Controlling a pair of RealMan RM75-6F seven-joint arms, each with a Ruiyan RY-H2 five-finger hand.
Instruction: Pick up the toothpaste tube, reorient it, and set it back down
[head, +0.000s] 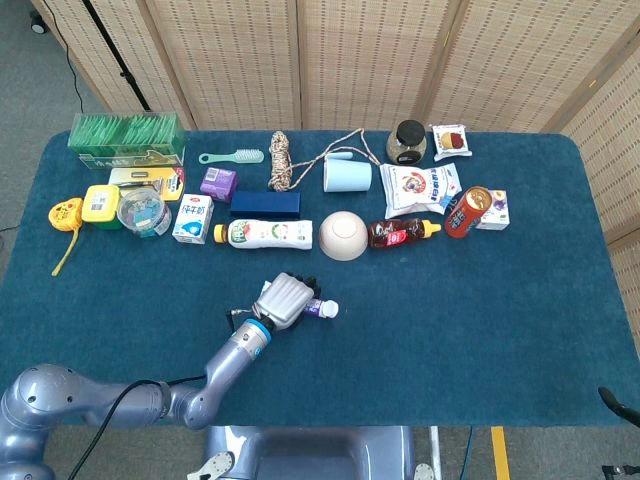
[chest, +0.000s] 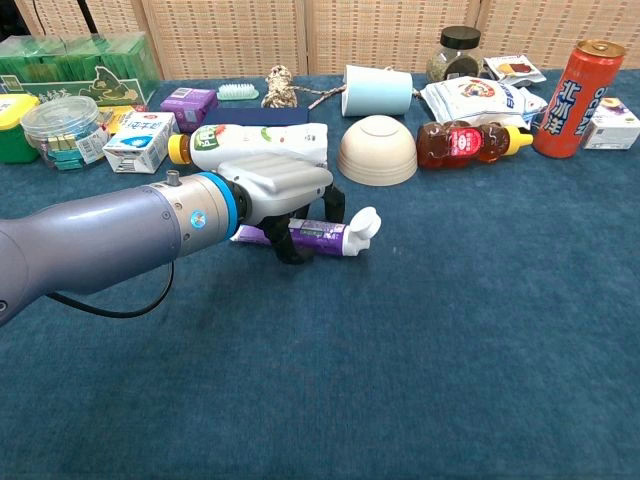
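Note:
The toothpaste tube (chest: 326, 238) is purple with a white cap and lies on the blue tablecloth in front of the upturned bowl, cap pointing right. My left hand (chest: 275, 190) covers it from above, with dark fingers curled down around its body on both sides. In the head view only the cap end and a bit of the tail of the tube (head: 326, 308) show beyond the left hand (head: 285, 300). The tube's tail shows to the left of the fingers. At the lower right edge of the head view a dark tip (head: 610, 396) shows, perhaps of my right hand; its state is unclear.
Behind the tube, left to right, stand a white lotion bottle (chest: 255, 142), a beige upturned bowl (chest: 377, 150), a bear-shaped honey bottle (chest: 465, 141) and a red can (chest: 570, 84). Milk carton (chest: 143, 140) and boxes crowd the back left.

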